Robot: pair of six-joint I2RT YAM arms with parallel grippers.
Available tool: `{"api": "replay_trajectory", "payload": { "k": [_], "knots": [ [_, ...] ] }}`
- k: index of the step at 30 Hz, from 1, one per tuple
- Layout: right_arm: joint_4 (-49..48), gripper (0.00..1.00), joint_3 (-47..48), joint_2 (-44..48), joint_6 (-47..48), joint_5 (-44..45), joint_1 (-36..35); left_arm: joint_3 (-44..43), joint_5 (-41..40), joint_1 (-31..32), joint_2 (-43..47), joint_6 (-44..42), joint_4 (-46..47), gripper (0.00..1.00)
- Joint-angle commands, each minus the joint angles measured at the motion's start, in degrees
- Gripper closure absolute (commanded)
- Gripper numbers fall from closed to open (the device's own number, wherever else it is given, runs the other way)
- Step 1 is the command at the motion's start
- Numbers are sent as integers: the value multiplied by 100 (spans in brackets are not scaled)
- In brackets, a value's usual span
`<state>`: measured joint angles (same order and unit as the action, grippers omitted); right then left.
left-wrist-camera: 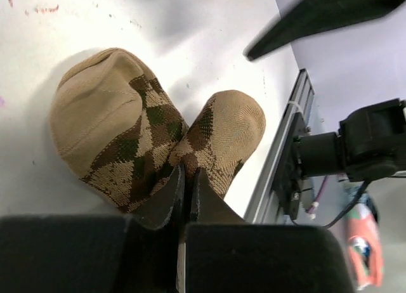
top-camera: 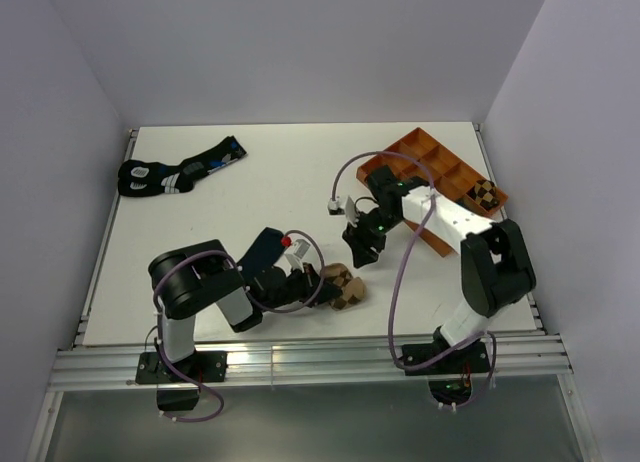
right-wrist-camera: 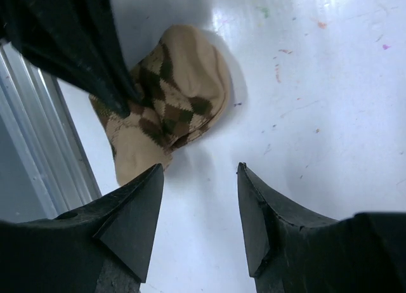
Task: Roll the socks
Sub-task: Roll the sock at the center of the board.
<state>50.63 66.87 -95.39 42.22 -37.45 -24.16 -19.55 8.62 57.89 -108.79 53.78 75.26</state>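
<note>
Top external view: the tan argyle sock lies bunched at 6 o'clock on the surface, close to the near edge. A flat dark shape at its 10 o'clock, partly behind the left arm, looks like the navy sock.
Left end effector: closed tight, pinching a fold of the tan argyle sock on the bundle's near side.
Right end effector: jaws spread wide with nothing between them, hanging just off the bundle at its 1 o'clock.
Step in hand: the tan sock is gathered into two loose lobes, so I judge the roll half made. The navy sock appears not yet rolled.
Next move: probably the left pinch anchors the bundle while the right end effector comes down on the free lobe to turn it over and tighten the roll.
Around: black socks at 10 o'clock. An orange tray at 2 o'clock holds a rolled argyle bundle in its 4 o'clock end compartment.
In the way: the left fingers cover part of the bundle, and the rail runs just beside it, so the right arm has little room to approach.
</note>
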Motion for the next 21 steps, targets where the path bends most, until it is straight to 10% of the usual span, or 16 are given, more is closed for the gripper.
{"api": "replay_trajectory", "payload": {
  "k": [1, 21],
  "knots": [
    [-361, 42, -437, 687, 480, -43, 52, 417, 280, 135, -485, 282, -1761, 100],
    [-1406, 30, -3152, 3631, 1633, 1, -562, 373, 1422, -287, -1030, 1495, -2016, 100]
  ]
}}
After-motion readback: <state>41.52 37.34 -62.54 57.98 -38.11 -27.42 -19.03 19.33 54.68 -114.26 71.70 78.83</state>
